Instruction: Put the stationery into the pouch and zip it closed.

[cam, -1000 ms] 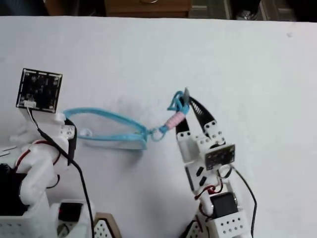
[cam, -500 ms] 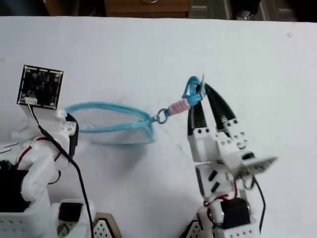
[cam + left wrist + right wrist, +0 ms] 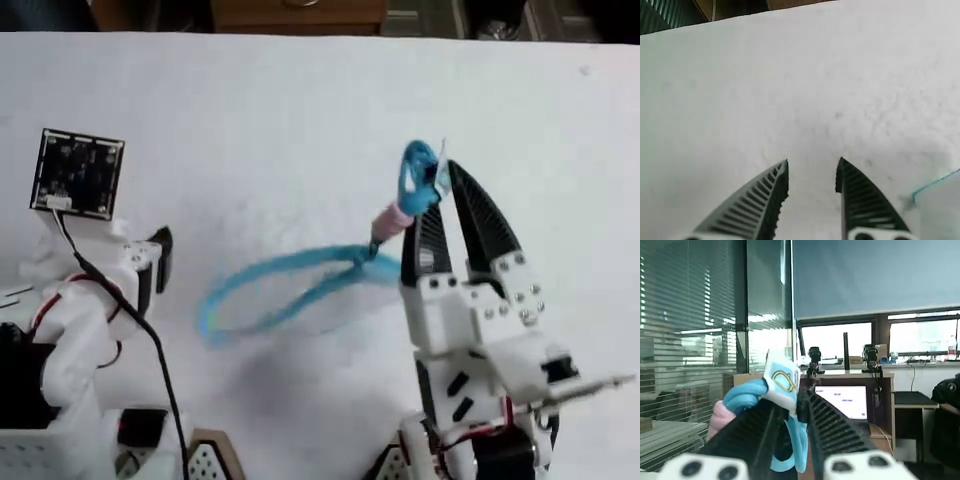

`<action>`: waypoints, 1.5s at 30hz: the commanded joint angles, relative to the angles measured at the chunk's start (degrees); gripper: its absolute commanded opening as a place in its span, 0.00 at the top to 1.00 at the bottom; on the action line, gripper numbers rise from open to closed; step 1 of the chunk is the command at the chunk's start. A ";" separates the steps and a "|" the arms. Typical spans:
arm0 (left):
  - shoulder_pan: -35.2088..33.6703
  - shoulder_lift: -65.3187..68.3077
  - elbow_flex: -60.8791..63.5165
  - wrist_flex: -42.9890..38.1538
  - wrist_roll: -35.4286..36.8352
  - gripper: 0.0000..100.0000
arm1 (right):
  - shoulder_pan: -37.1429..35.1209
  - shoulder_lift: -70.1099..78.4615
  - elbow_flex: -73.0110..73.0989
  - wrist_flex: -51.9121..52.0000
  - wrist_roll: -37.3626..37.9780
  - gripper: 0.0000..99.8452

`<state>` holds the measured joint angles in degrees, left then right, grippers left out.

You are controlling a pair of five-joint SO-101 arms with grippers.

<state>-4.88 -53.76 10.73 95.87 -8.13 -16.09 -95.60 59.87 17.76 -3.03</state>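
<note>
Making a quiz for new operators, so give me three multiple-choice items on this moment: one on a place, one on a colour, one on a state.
1. Where on the pouch does the right claw grip? A its middle; B its pull cord; C nowhere.
2. The pouch's edging is: A red; B blue; C black.
3. The left claw is: A open; B shut on the pouch; C shut on a pen.
Key: B, the cord sits between its fingers; B, a blue rim shows; A, a bare gap between its fingers.
</note>
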 commanded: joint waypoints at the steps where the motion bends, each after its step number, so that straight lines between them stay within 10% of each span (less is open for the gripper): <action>1: -0.04 -0.22 -5.71 -0.35 0.35 0.81 | -1.27 7.87 -8.18 0.48 -0.53 0.98; 29: 0.40 -0.22 -19.08 4.48 6.77 0.74 | -12.53 47.25 -43.16 3.82 -0.26 0.98; 45: 4.26 -0.48 1.85 -5.80 -8.70 0.71 | -13.93 52.53 -41.14 14.81 -0.70 0.98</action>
<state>-2.95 -54.46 8.53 93.32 -16.48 -29.89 -42.86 19.87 32.09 -3.21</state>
